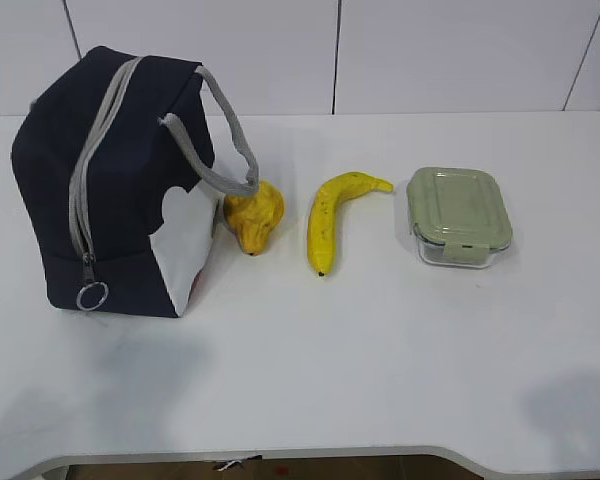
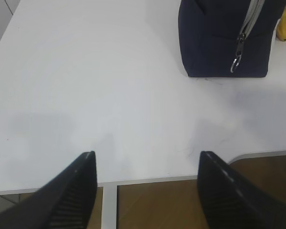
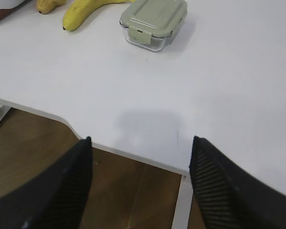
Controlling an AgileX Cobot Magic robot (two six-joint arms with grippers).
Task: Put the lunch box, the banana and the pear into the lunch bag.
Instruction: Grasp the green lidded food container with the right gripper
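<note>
The left gripper (image 2: 148, 164) and the right gripper (image 3: 140, 150) are held spread and empty above the near edge of the white worktop (image 1: 380, 350). Farther back, the lunch box (image 1: 459, 215) is seen with its green lid clipped on. The banana (image 1: 330, 218) lies left of it, then the pear (image 1: 254, 215), touching the zipped lunch bag (image 1: 120, 190).

Exterior: slanted down, facing table (image 1: 380, 380). Wrist views: low at near edge, sharing bag (image 2: 219, 43) and box (image 3: 155, 21).
</note>
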